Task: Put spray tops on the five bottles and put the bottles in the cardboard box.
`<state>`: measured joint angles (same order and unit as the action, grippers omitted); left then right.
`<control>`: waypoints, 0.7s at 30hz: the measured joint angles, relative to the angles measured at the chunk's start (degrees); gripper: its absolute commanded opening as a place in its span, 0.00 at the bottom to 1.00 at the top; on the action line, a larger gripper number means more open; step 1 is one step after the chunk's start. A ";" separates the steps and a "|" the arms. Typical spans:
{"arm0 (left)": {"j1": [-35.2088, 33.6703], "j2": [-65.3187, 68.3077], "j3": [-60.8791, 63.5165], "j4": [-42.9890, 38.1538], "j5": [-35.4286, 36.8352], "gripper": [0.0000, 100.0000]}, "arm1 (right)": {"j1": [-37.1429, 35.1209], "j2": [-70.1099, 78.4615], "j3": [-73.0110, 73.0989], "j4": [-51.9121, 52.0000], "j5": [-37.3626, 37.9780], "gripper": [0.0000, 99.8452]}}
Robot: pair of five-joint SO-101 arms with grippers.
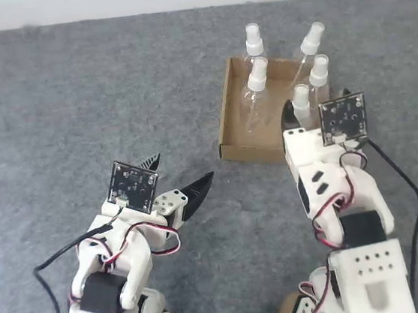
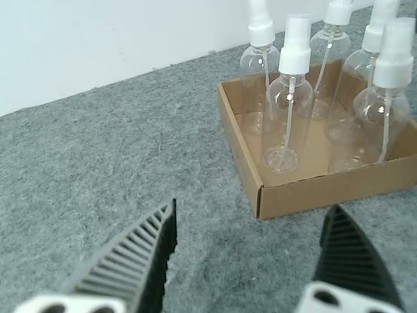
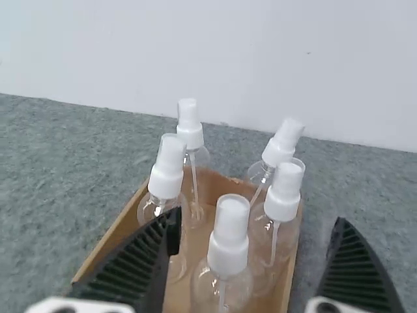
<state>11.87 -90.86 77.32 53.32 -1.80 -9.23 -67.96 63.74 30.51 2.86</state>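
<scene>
All five clear spray bottles (image 1: 259, 83), each fitted with a white spray top (image 1: 254, 39), stand inside the shallow cardboard box (image 1: 226, 117) on the grey felt worktop (image 1: 75, 104); the far one on the right arm's side leans a little. The right tool (image 3: 255, 218) hangs at the box's near edge with its fingers spread wide, and the top of the nearest bottle (image 3: 225, 261) rises between them, touching neither. The left tool (image 1: 180, 171) sits over bare felt near the box's front corner, also wide apart and holding nothing.
</scene>
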 measured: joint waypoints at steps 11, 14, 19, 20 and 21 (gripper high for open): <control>-14.86 -0.09 -5.63 0.26 0.00 0.31 | 0.00 -14.51 0.00 22.07 3.69 0.29; -20.31 -0.18 -6.42 3.16 0.00 0.26 | 0.00 -20.57 0.00 29.10 8.00 0.25; -27.96 -0.18 -6.42 9.93 -4.04 0.24 | 0.09 -33.58 -0.09 41.14 11.16 0.05; -29.45 -0.70 -6.42 10.99 -4.84 0.24 | 0.00 -35.34 -0.44 43.25 11.60 0.01; -30.95 -1.58 -6.42 12.13 -5.54 0.24 | 0.00 -35.87 -0.70 45.01 12.04 0.00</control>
<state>-19.08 -92.44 70.90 65.45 -7.34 -9.23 -103.82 63.03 75.52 14.90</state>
